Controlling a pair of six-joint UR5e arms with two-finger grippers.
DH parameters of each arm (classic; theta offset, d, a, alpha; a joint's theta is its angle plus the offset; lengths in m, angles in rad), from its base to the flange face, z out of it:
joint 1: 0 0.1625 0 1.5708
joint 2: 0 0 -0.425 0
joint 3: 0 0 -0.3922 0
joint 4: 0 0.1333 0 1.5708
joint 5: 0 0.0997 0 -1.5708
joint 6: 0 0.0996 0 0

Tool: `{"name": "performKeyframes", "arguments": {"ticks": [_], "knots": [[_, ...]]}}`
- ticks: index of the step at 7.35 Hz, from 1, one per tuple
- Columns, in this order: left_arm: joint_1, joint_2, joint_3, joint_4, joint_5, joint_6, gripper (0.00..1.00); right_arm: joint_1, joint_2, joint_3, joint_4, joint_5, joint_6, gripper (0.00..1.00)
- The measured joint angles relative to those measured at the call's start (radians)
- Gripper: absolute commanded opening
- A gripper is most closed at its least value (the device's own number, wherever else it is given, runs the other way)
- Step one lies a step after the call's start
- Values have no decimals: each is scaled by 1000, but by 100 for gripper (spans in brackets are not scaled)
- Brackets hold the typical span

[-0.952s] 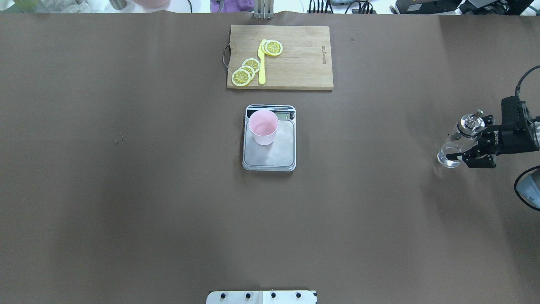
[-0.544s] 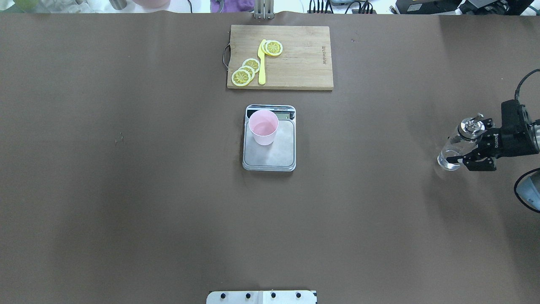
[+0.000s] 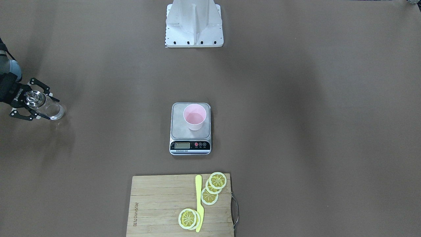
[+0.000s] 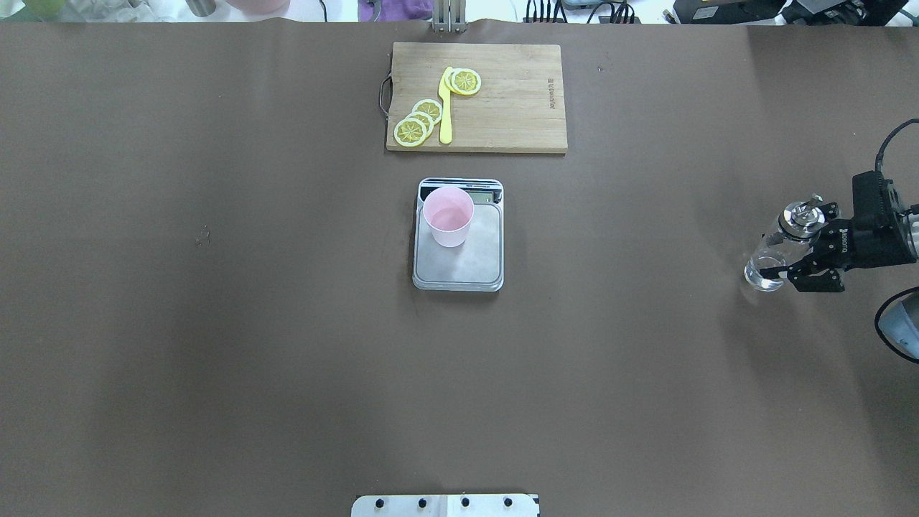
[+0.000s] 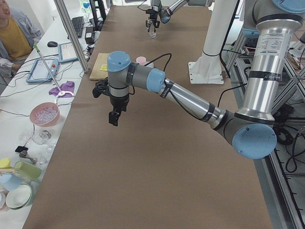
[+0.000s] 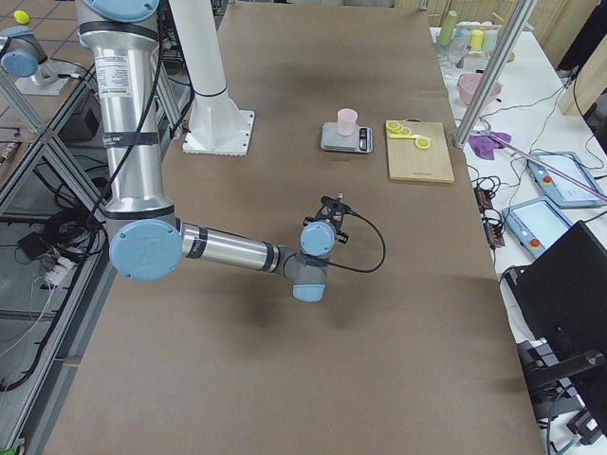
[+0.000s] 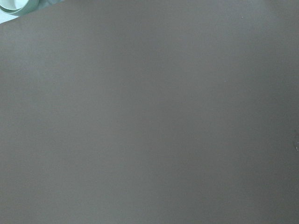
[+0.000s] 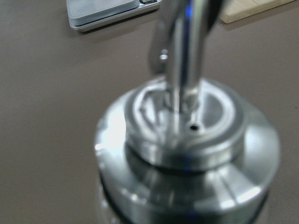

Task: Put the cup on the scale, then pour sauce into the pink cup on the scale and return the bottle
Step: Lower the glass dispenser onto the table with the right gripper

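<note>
Bottle [image 4: 781,240]: stands on the desk [image 4: 215,323] far out at the robot's right end, well apart from the scale [image 4: 467,269] at the middle. Base down and spout up, as far as can be judged.

Clear glass, so likely rigid, smooth and slippery in a grip, and breakable if knocked over or dropped; best moved low and slowly. Looks small and light. Only a shallow pool of sauce [image 4: 764,274] shows near the base, so probably little weight to shift in a tilt.

Topped by a shiny metal collar [image 8: 187,140] and a thin pour spout [image 8: 183,51]. Better not gripped there: polished, narrow, and needed free for pouring. Best taken across the cylindrical glass body at about mid-height, from the side, firmly enough to stop it turning.

Right tool [image 4: 786,251]: closed about that glass body from the side, with one finger [image 4: 772,271] on each side of it. Spread only as wide as the bottle. Hard to say how firmly it presses.

Left tool [image 5: 113,117]: hangs above bare desk, seen only from the side; cannot tell whether spread or closed.

Cup [image 4: 448,215]: sits upright on the scale's steel platform, toward the display end, seemingly with a little clear liquid inside. Going by that, pour apparently done, with only the letting go of the bottle left.
</note>
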Motion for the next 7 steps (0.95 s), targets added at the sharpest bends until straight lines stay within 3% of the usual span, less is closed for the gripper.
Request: {"name": "performKeyframes", "arguments": {"ticks": [1,2,7], "knots": [[0,0,-3,0,0,0,98,0,0,-5,0,1,2,91],[0,0,-4,0,0,0,98,-1,0,-7,0,3,12,100],[-1,2,-21,11,0,-2,98,6,-39,-4,77,19,62,100]]}}
